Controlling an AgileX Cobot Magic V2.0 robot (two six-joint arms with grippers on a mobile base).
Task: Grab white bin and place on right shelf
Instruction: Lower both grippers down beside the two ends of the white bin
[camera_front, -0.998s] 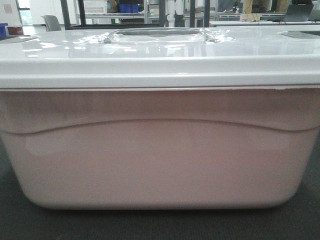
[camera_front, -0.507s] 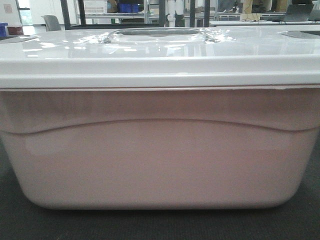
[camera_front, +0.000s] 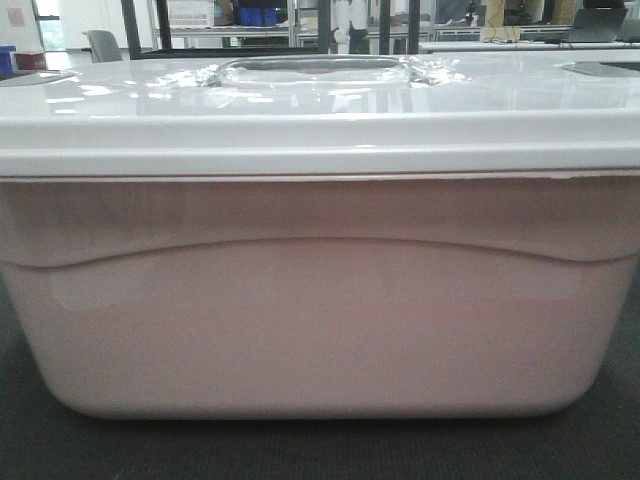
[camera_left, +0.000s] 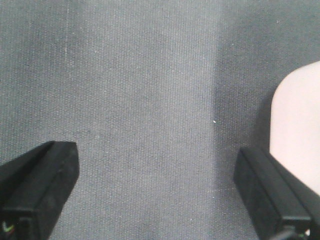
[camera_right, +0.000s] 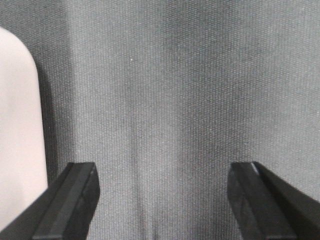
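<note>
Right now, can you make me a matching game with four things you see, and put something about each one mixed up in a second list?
Things:
1. large pale pinkish-white plastic bin
2. glossy white lid
3. dark grey woven surface
4. black left hand

Clues:
a. open, holding nothing
b. spread out underneath the bin
c. has a curved ridge along its side
d. has a recessed handle on top

Pairs: 1-c, 2-d, 3-b, 4-a.
</note>
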